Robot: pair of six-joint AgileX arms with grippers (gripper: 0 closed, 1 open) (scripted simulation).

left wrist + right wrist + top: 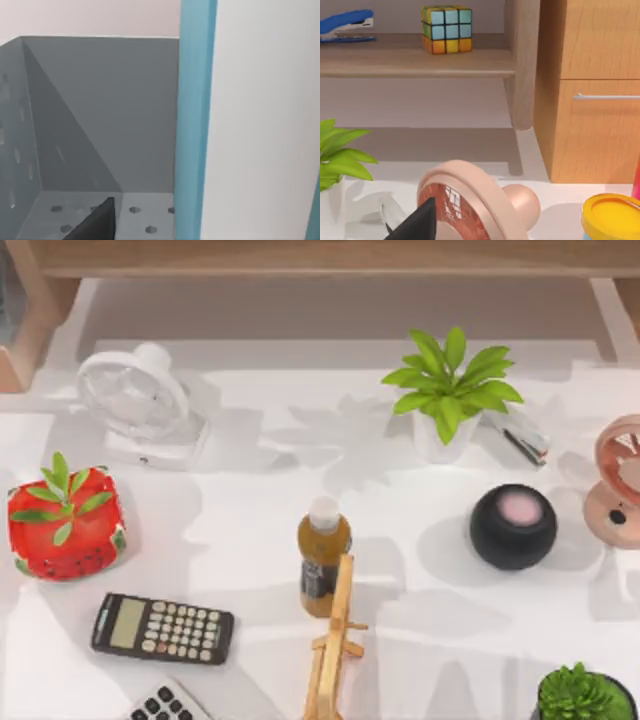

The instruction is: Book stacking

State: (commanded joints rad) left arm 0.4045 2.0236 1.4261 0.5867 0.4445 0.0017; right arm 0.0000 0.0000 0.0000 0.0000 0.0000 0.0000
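Seemingly nothing is stacked yet: the top view's table [260,570] carries clutter like a calculator [163,628] at lower left, and I cannot tell either pincer's state.

Left gripper [95,222]: dark tip at wrist view edge. Right gripper [417,222]: same, low in frame.

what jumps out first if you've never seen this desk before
The bright red strawberry-patterned pot with green leaves stands out at the table's left edge. A round black speaker with a pink top sits toward the right, behind it a leafy green plant in a white pot. Near the front centre, a brown bottle with a white cap stands against a wooden stand.
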